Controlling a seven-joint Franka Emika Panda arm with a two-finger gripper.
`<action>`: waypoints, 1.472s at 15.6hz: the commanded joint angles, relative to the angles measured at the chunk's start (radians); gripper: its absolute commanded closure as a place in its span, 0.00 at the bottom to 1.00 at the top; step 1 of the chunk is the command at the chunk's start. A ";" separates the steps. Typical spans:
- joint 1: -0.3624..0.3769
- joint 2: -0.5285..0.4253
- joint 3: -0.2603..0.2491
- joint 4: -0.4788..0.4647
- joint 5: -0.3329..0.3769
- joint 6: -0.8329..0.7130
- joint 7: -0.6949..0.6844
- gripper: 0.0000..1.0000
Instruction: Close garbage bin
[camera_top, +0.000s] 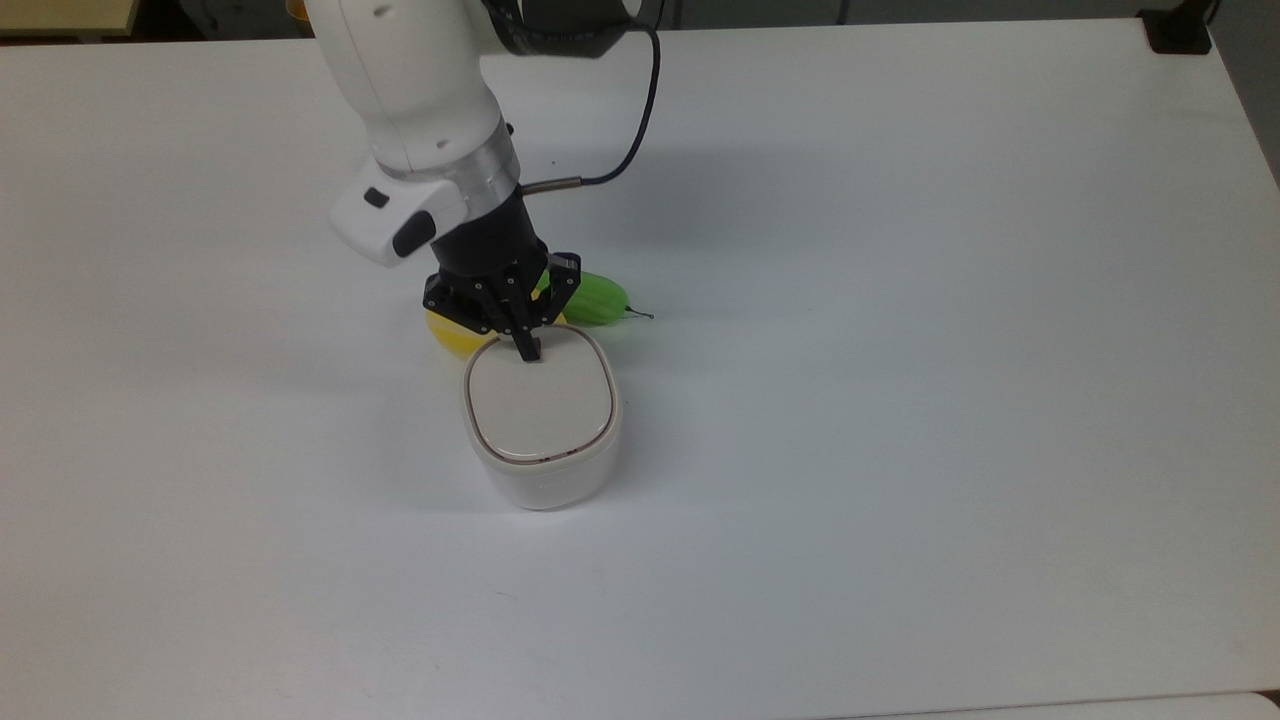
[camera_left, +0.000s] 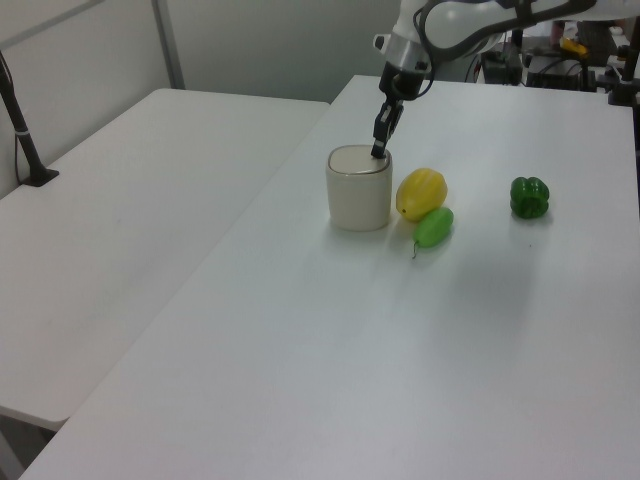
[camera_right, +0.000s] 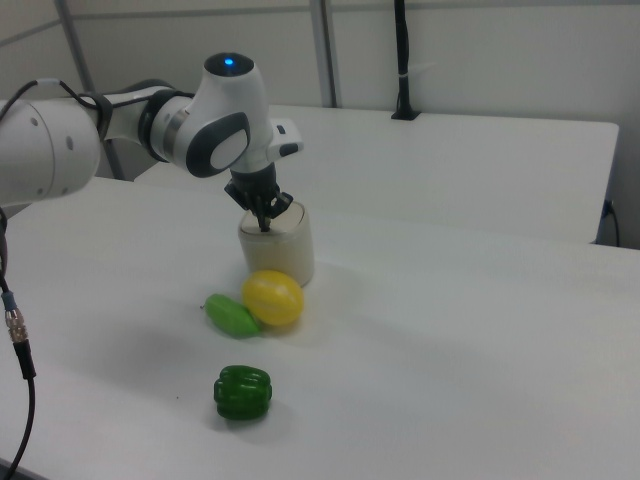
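The pincer (camera_top: 529, 350) is pointing down with its two black fingers drawn tight together into a single narrow tip, gripping nothing, and that tip is pressing on the far edge of the lid (camera_top: 540, 404), the edge nearest the yellow melon (camera_top: 447, 334). In the left view the gripper (camera_left: 379, 150) is meeting the lid's right rear corner; in the right view it (camera_right: 264, 226) is coming down on the top of the tub from above.

The garbage bin (camera_top: 543, 470) is standing upright near the middle of the white table (camera_top: 900, 350). Its lid is lying flat and level inside the rim, so the bin is looking closed. The tub is smooth white plastic, a rounded square in plan with slightly tapering walls; the lid is matte beige with a thin dark line running round its border.

Just behind the bin in the top view, the melon is sitting close against the wall, glossy and ribbed. Beside it a light green gourd-shaped fruit (camera_top: 598, 300) with a thin stem is lying on its side. In the left view a dark green bell pepper (camera_left: 529, 197) is sitting well apart, toward the left view's right.

The table is plain, matte and unmarked. A second white table (camera_left: 120, 220) is adjoining it on the left view's left, and pale wall panels with metal posts are running behind it. A black cable (camera_top: 640, 120) is looping from the arm's wrist.
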 joint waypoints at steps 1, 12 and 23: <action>0.007 0.017 -0.007 -0.008 0.003 -0.007 -0.031 1.00; -0.011 -0.070 -0.013 -0.001 0.020 -0.081 0.045 1.00; -0.082 -0.323 -0.039 -0.020 -0.180 -0.646 0.142 0.39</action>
